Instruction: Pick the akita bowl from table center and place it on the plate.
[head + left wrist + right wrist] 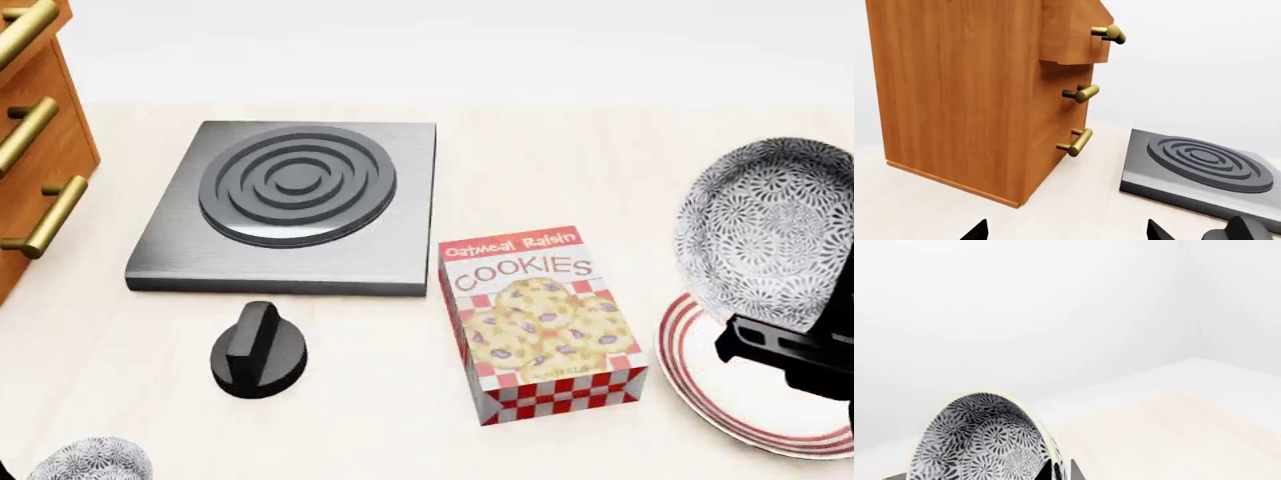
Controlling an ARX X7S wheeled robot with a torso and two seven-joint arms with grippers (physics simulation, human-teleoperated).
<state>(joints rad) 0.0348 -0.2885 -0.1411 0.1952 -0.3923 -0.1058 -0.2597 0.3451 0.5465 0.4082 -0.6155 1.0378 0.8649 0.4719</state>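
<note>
Bowl (767,230) tipped on its side, up over far edge of plate (694,385), at right edge of head view. Right gripper (787,355) pinches bowl rim; dark arm part sits over plate. Cookie box (541,325) just left of plate, small gap. Left gripper (1064,232) wide apart, holds nothing, near drawers (981,95) and stove (287,205). Bare surface (601,170) behind box.

Right tool (790,352): dark, at the head view's right edge, closed on the rim of the akita bowl (771,232), holding it tilted above the plate (694,385). Left tool (1067,232): two dark fingertips (977,231) spread apart, nothing between them.
</note>
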